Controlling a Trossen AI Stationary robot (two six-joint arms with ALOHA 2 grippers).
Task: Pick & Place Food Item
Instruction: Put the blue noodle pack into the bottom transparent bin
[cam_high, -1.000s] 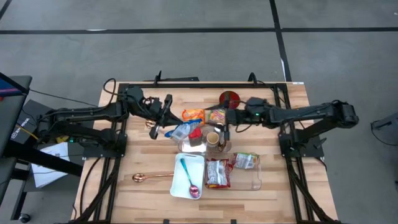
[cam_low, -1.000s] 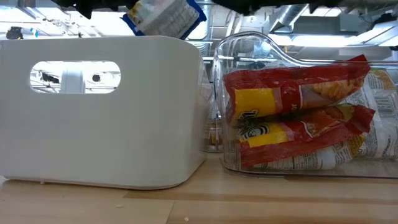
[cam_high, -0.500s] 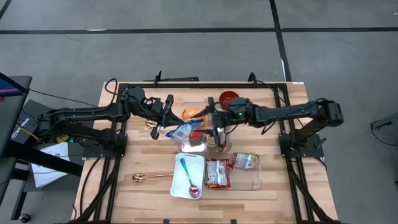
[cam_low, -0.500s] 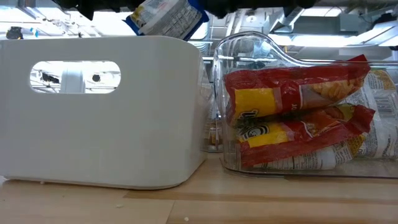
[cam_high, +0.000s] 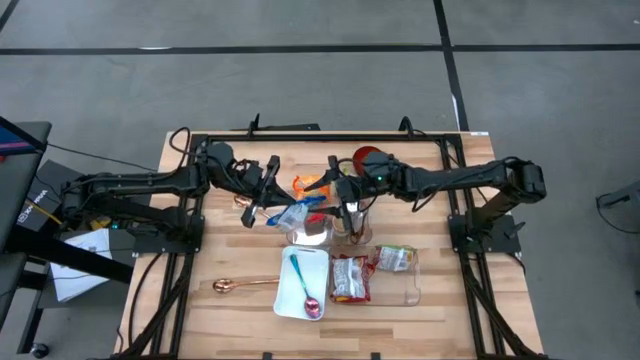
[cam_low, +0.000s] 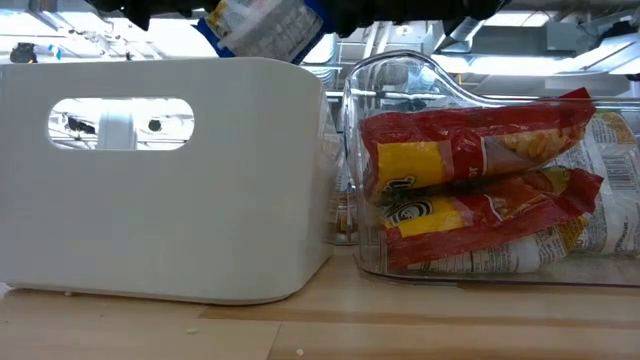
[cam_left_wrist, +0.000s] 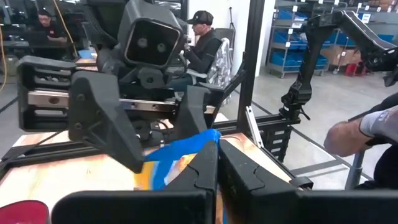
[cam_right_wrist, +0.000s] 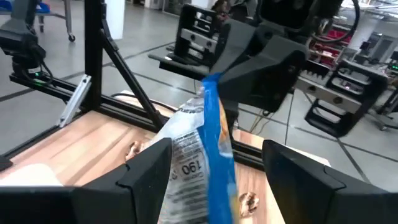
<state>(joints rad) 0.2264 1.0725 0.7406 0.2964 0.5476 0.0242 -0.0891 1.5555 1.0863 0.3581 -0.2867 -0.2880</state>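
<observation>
The wooden table (cam_high: 230, 300) carries everything. Toward six o'clock of its centre sits a white bin (cam_high: 303, 284) with a blue-and-pink spoon (cam_high: 303, 284) lying in it; at three o'clock of that bin is a clear container (cam_high: 400, 285) already holding a red snack bag (cam_high: 349, 277) and a second packet (cam_high: 396, 258), probably the drop place for food. A copper spoon (cam_high: 240, 285) lies on the bare wood at nine o'clock of the bin. A red bowl (cam_high: 366, 156) stands toward twelve o'clock, near an orange packet (cam_high: 308, 183).

Both arms meet above the middle. The left gripper (cam_high: 270, 205) comes in from nine o'clock, its fingers pinched tight on one end of the blue-and-white snack packet (cam_high: 296, 209), which hangs clear of the table, seemingly offered sideways for a handover. The right gripper (cam_right_wrist: 211, 180) reaches in from three o'clock with its fingers spread wide on either side of the packet's free end, not yet pressing it. That straddle suggests the next move is to close on the packet before the left lets go; a premature release would drop it beside the containers.
</observation>
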